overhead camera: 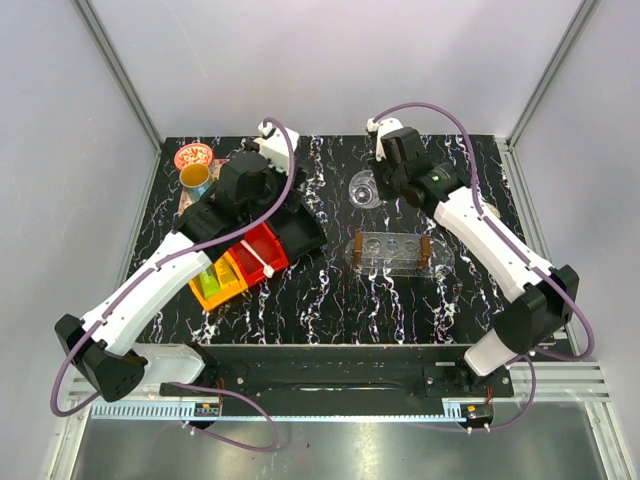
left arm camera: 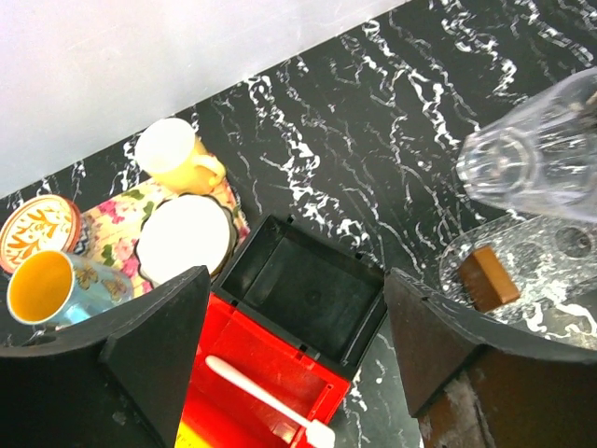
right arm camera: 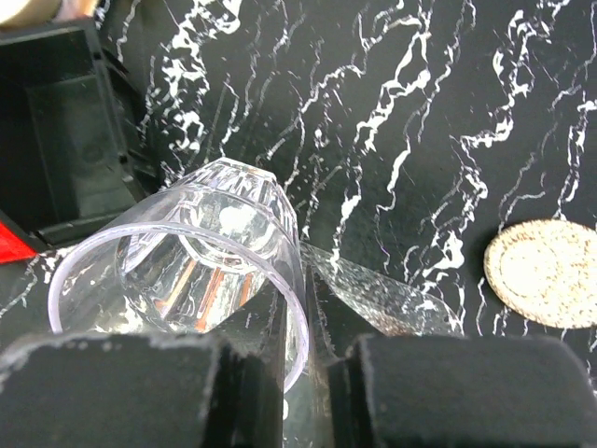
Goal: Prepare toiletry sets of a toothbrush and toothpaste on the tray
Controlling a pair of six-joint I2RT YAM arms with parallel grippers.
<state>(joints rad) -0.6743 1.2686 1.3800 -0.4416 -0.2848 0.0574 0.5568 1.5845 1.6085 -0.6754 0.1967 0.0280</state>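
Left tool stands apart high up beyond the toothbrush, which lies in the red bin; judged opened for a pick. Right tool is clamped on the rim of a clear cup, holding it tilted off the bench, presumably to keep it out of the way.

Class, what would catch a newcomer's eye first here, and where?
The right gripper pinches a clear cup by its rim, tilted above the marbled black table. The open left gripper hovers over bins left of centre; a white toothbrush lies in the red bin.
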